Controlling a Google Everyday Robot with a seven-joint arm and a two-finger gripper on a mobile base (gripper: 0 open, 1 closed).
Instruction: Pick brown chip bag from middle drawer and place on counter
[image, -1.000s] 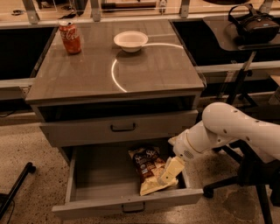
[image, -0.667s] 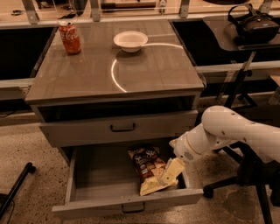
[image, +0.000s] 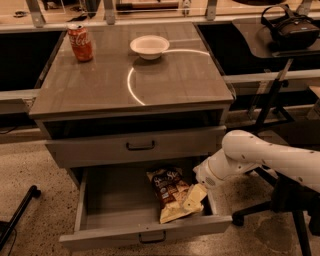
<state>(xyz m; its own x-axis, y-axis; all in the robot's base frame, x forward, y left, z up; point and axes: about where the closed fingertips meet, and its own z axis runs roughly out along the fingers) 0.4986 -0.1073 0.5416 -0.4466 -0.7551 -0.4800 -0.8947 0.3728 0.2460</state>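
Observation:
The brown chip bag (image: 172, 192) lies flat in the open middle drawer (image: 110, 210), toward its right side, dark front up and yellowish bottom toward the drawer front. My white arm comes in from the right, and my gripper (image: 197, 192) reaches down into the drawer at the bag's right edge, over its pale corner. The counter (image: 100, 85) is the glossy grey-brown cabinet top above, with a reflected ring of light.
A red soda can (image: 80, 43) stands at the counter's back left and a white bowl (image: 149, 46) at its back middle. The upper drawer front (image: 140, 145) is closed. A dark side desk with a headset (image: 292, 27) is at the right, with a chair base (image: 280, 210) below.
My arm has sunk slightly toward the drawer. The bag lies where it was.

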